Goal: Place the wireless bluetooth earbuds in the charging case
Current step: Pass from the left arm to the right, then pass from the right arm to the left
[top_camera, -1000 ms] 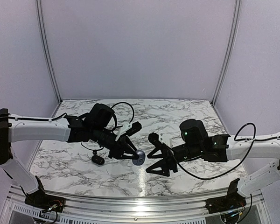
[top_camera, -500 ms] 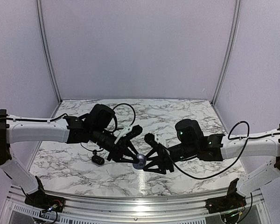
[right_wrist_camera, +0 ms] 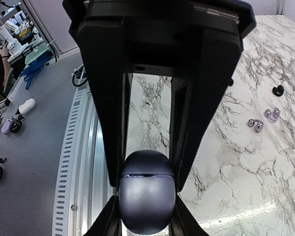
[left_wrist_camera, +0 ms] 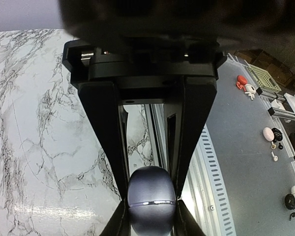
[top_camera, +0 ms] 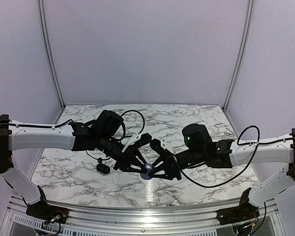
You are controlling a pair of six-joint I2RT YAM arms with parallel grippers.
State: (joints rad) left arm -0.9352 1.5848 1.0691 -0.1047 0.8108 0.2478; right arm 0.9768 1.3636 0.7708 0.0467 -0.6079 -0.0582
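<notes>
A closed, dark grey oval charging case (top_camera: 147,170) hangs well above the marble table, front centre. My left gripper (top_camera: 145,167) is shut on it from the left, and my right gripper (top_camera: 151,170) is shut on it from the right. In the left wrist view the case (left_wrist_camera: 151,199) sits between the fingertips of the gripper (left_wrist_camera: 151,219), its lid seam showing. The right wrist view shows the same case (right_wrist_camera: 146,196) clamped in that gripper (right_wrist_camera: 146,219). Two silvery earbuds (right_wrist_camera: 254,124) (right_wrist_camera: 271,114) and a black earbud (right_wrist_camera: 278,90) lie on the marble.
A black oval case (top_camera: 103,168) lies on the table left of the grippers. The slotted metal rail (top_camera: 147,214) runs along the table's front edge. Beyond it is a grey bench (left_wrist_camera: 265,162) with small loose items.
My right gripper moved left to the grey case and shut on it. My left gripper kept its hold and moved slightly with the case.
</notes>
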